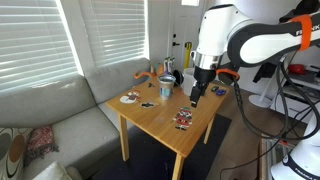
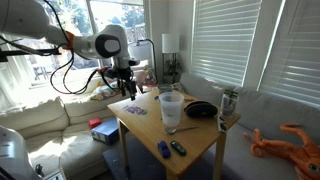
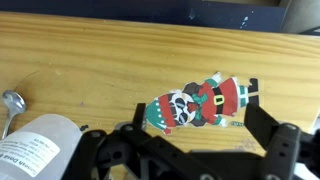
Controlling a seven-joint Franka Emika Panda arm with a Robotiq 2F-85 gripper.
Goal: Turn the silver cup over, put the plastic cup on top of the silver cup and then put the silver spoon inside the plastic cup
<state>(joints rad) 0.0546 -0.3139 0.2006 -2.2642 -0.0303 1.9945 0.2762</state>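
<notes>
The translucent plastic cup [image 2: 171, 110] stands upright in the middle of the wooden table [image 2: 195, 140]; it also shows as a pale cup [image 1: 165, 89]. The silver cup [image 2: 230, 102] stands at the far edge, beside a black case [image 2: 200, 110]. In the wrist view a spoon [image 3: 12, 101] lies at the left edge, next to a white rounded thing with printed text [image 3: 45, 146] that I cannot identify. My gripper [image 3: 200, 125] hangs open above a Christmas sticker [image 3: 205, 103], with nothing between its fingers. Both exterior views show the gripper [image 1: 196, 98] [image 2: 124, 92] over one end of the table, apart from both cups.
An orange toy octopus [image 1: 150, 74] lies on the sofa, and a flat sticker lies on the table. Two small blue and dark items [image 2: 170, 149] sit near one edge. A grey sofa [image 1: 60, 120] runs along the table by the blinds. Cables hang beside the arm.
</notes>
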